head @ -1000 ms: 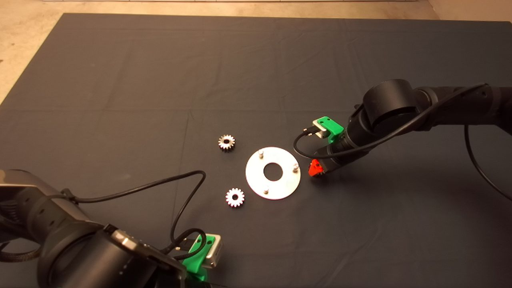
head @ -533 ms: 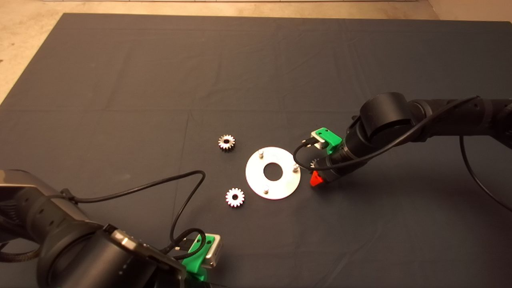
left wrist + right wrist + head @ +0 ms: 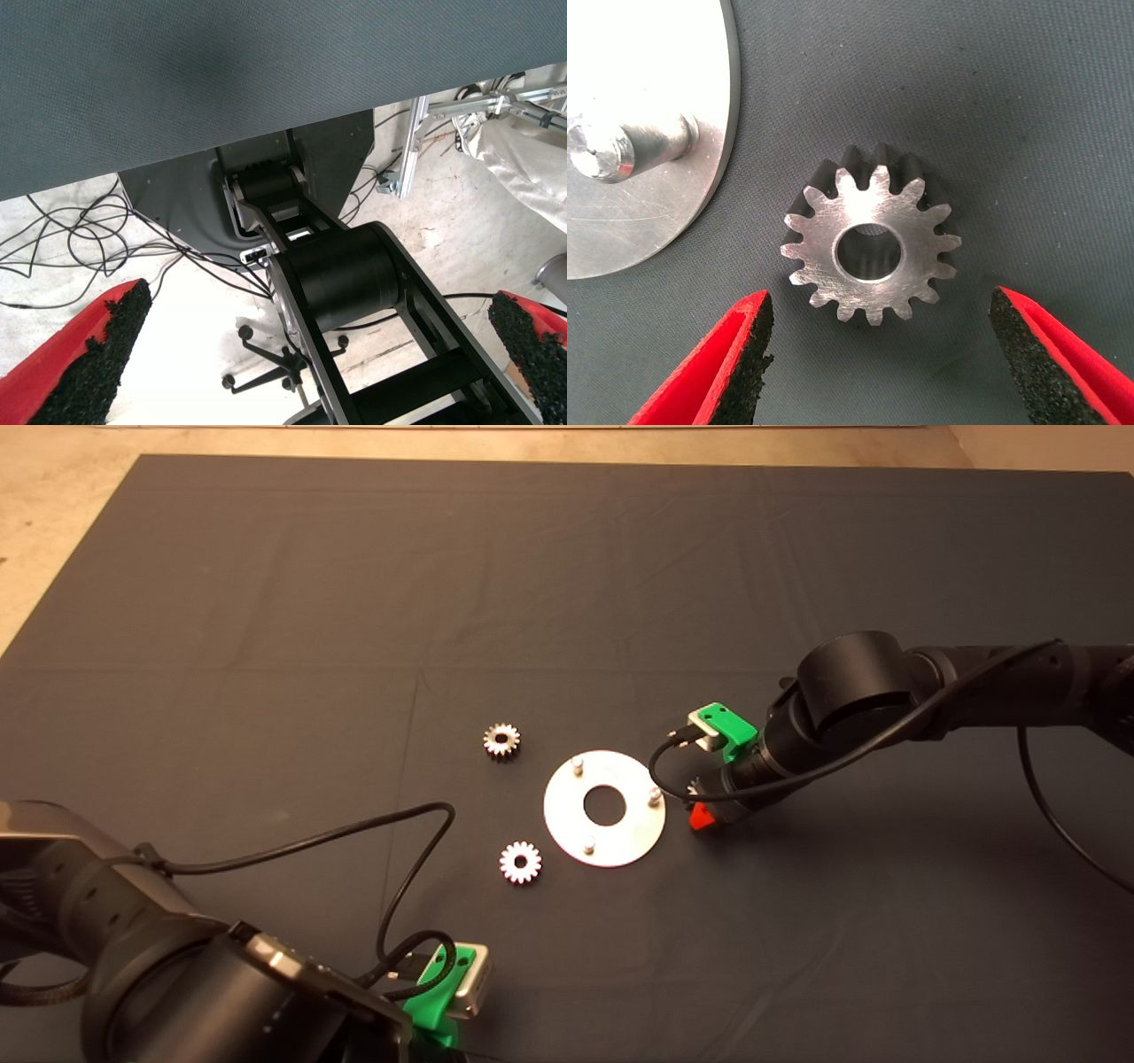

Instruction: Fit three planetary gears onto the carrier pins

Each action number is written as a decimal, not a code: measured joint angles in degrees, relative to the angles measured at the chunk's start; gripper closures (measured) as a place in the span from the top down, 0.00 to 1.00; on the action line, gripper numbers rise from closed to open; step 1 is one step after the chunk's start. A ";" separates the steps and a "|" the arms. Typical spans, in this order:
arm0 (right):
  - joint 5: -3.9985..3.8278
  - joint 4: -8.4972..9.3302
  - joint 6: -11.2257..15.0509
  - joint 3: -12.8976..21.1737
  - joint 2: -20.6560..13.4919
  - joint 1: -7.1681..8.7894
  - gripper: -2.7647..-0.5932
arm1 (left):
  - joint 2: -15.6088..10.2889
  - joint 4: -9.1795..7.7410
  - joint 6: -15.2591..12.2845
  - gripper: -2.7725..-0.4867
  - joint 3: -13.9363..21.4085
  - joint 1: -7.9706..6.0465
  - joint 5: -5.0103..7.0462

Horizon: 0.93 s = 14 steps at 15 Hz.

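Right gripper (image 3: 881, 354), fingers about half open, has lowered beside the disc (image 3: 605, 807) and now straddles a gear (image 3: 871, 233) lying flat on the mat (image 3: 567, 584) just off the disc's edge, near one pin (image 3: 629, 149). A grasp looks imminent. All three pins are bare; two other gears (image 3: 501, 740) (image 3: 520, 862) lie across the disc. Left gripper (image 3: 301, 354), wide open, waits off the mat's near edge.

Big dark mat (image 3: 354, 602) with creases, beige concrete floor (image 3: 53, 531) past its edges, loose black cables (image 3: 62, 248) down there too.
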 joint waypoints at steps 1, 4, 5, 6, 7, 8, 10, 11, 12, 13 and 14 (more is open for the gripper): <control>0.01 0.00 0.00 0.00 0.00 0.00 0.56 | 0.00 0.00 0.00 1.00 0.00 0.00 0.00; 0.04 -0.41 0.00 0.07 0.02 0.00 0.56 | 0.00 0.00 -0.02 1.00 0.00 0.00 0.00; 0.06 -0.96 0.00 0.07 0.05 0.00 0.56 | 0.00 -0.02 0.00 1.00 0.00 0.00 0.00; 0.12 -1.49 -0.02 0.07 0.11 0.00 0.56 | 0.00 -0.02 0.00 1.00 0.00 0.00 0.00; 0.24 -1.65 -0.06 0.07 0.17 0.00 0.56 | 0.01 0.00 0.00 1.00 0.00 0.00 -0.01; 0.30 -1.67 -0.20 0.07 0.17 0.00 0.52 | 0.00 -0.02 0.00 1.00 0.00 0.00 0.00; 0.30 -2.48 -0.22 0.07 0.16 0.00 0.50 | 0.00 -0.02 0.00 1.00 0.00 0.00 0.00; 0.30 -2.74 -0.20 0.07 0.16 0.00 0.50 | 0.00 0.00 0.00 1.00 0.00 0.00 -0.01; 0.30 -2.91 -0.22 0.15 0.16 0.00 0.50 | 0.00 -0.02 0.00 1.00 0.00 0.00 -0.01; 0.39 -2.95 -0.20 0.43 0.16 0.00 0.50 | 0.00 0.00 -0.02 1.00 0.00 0.00 -0.01; 0.48 -2.97 -0.20 1.02 0.16 0.00 0.50 | 0.00 -0.02 0.00 1.00 0.00 0.00 0.00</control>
